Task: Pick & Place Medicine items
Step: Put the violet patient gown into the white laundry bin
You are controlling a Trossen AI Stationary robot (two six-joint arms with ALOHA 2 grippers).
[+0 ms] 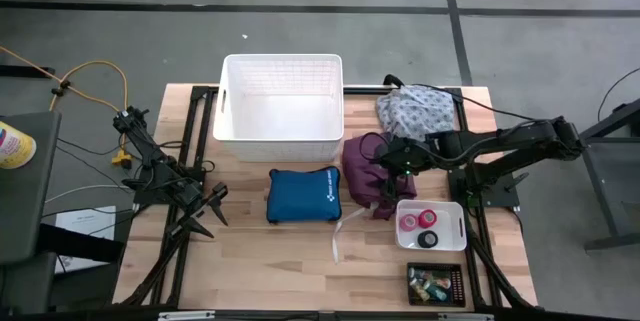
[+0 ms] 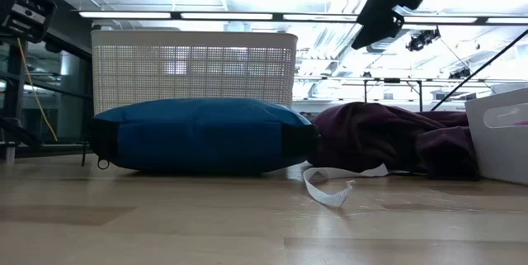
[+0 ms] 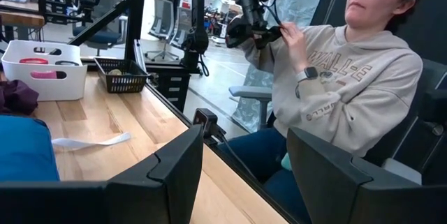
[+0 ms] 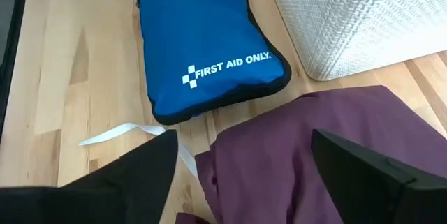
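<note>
My right jaws (image 4: 241, 172) stand wide apart with nothing between them, hovering over the purple cloth (image 4: 300, 147) beside the blue pouch (image 4: 206, 46). Left jaws (image 3: 244, 175) are parted and empty too, parked at the tabletop's (image 1: 270, 261) left edge, pointing off toward a seated person (image 3: 342, 77) in the room beyond.

What I'm after is the cloth; just past it sits a small white tray (image 1: 455, 211) holding a pink roll (image 1: 410, 223), a red roll (image 1: 430, 218) and a black roll (image 1: 428, 239). Nearer the front edge, a black crate (image 1: 436, 285) holds smaller bits, too small to tell apart from up here. The big white basket (image 1: 282, 107) waits at the back, well apart from the tray.

These rolls look light and soft, I'd say, springy enough to give under a squeeze, with a grippy wrap, so slipping shouldn't trouble me. Best hold, I reckon, is across the round sides, coming straight down, jaws clear of the tray wall. They lie close together, so I'd take the one with most room around it. Anything like a vial in the crate would be stiff and slick; that calls for a gentler pinch around its middle.
</note>
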